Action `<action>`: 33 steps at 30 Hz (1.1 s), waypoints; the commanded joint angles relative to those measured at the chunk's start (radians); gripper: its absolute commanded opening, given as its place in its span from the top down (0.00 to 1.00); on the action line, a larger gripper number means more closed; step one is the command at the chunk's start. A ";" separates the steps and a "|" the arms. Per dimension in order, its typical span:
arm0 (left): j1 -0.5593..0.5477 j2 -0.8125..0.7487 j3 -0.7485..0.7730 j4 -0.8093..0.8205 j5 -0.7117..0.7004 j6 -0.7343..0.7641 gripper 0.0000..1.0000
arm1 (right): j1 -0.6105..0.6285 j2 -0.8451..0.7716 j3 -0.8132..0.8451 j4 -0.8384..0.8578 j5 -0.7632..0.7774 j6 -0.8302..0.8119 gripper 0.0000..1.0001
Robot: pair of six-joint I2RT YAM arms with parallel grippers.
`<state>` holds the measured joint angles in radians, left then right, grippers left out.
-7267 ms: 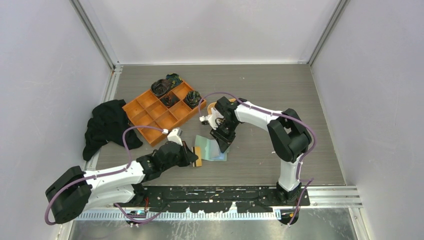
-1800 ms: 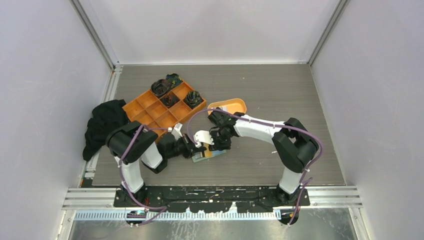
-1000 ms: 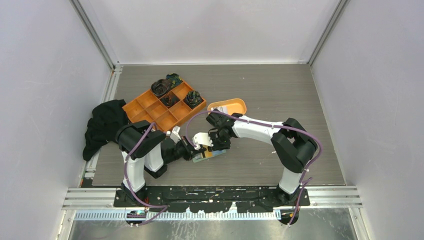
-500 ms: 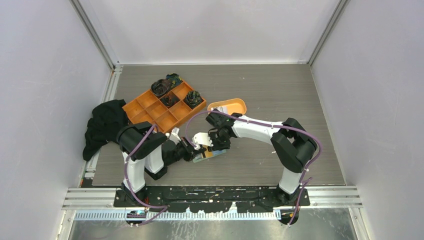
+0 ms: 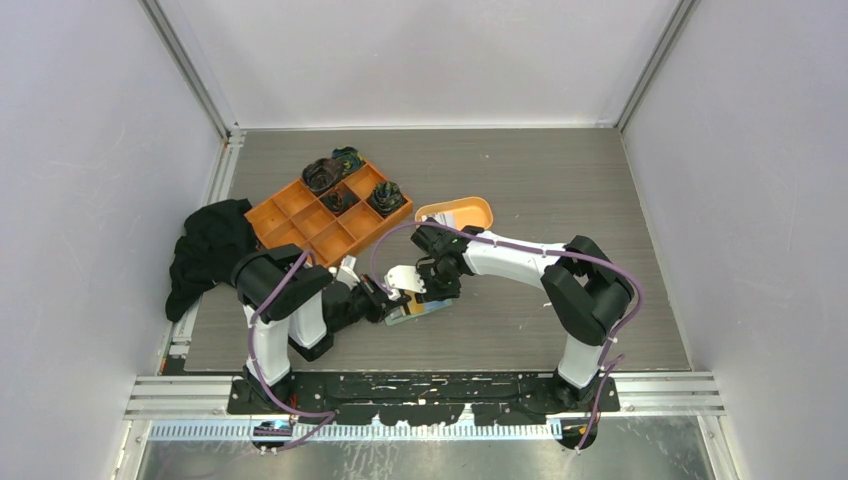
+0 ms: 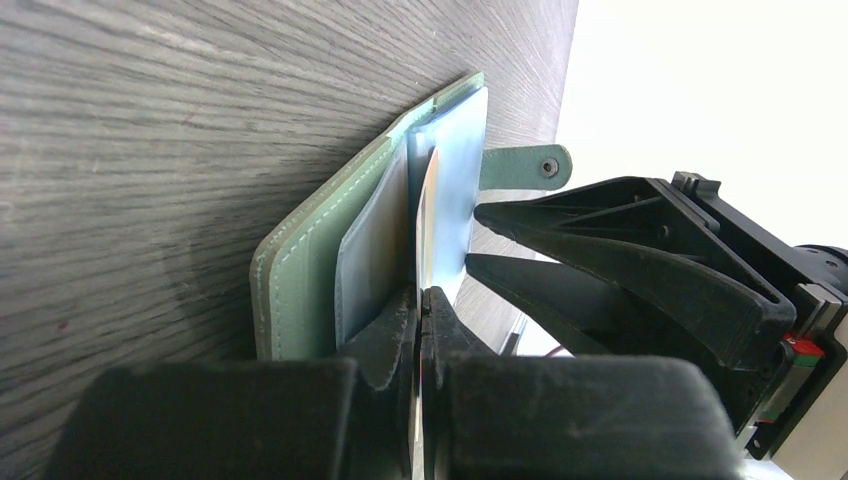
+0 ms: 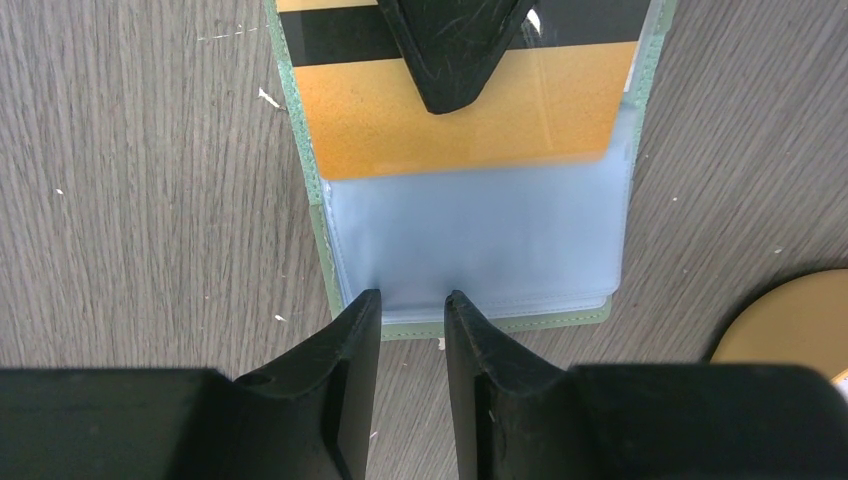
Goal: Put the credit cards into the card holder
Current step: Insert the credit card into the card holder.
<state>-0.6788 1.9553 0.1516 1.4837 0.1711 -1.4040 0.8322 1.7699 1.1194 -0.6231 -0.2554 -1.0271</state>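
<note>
Credit card (image 7: 370, 125), one, card holder (image 7: 480, 250), one

Card holder (image 5: 432, 307): left side taken by left gripper (image 5: 391, 303), far side by right gripper (image 5: 427, 296), both close against it. Beyond: orange tray (image 5: 300, 215), oval dish (image 5: 479, 206); black cloth (image 5: 210, 250) at left edge. Open approach: bare table (image 5: 560, 200) right of card holder and along near side.

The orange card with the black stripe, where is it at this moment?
In the right wrist view, the orange card sits top centre, pinched by the left tool and partly inside the open green card holder.
</note>
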 commanded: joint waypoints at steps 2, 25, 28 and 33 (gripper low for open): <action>0.002 -0.010 -0.008 -0.053 -0.061 0.008 1.00 | 0.008 0.042 -0.001 0.000 0.016 -0.019 0.65; -0.091 0.014 0.023 -0.053 -0.148 -0.007 0.99 | 0.009 0.011 0.018 0.000 -0.026 0.031 0.61; -0.091 0.016 0.018 -0.053 -0.148 -0.005 0.96 | 0.010 -0.028 0.032 0.000 -0.071 0.077 0.61; -0.091 0.024 0.021 -0.053 -0.143 -0.005 0.92 | 0.010 -0.089 0.029 0.010 -0.182 0.116 0.62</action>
<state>-0.7601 1.9556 0.1745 1.4708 0.0433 -1.4330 0.8352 1.7660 1.1297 -0.6285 -0.3073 -0.9638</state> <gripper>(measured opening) 0.068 0.391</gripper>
